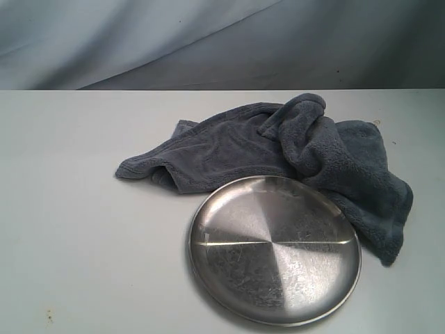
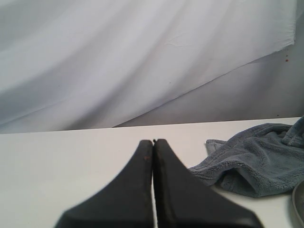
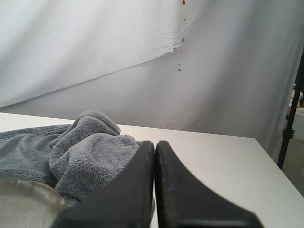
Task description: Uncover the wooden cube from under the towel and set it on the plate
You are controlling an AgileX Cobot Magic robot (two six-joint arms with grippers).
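The dark blue-grey fluffy towel lies crumpled on the white table behind the plate, with a raised bunch at its right part. The wooden cube is hidden; I cannot see it anywhere. The round silver plate sits in front of the towel, and the towel's right flap touches its rim. Neither gripper shows in the exterior view. My left gripper is shut with nothing in it, left of the towel. My right gripper is shut and holds nothing, beside the towel's bunch; the plate's rim shows nearby.
A white table carries everything, with bare surface to the left of the towel and plate. A pale draped cloth backdrop hangs behind the table's far edge. A dark stand is off the table's right side.
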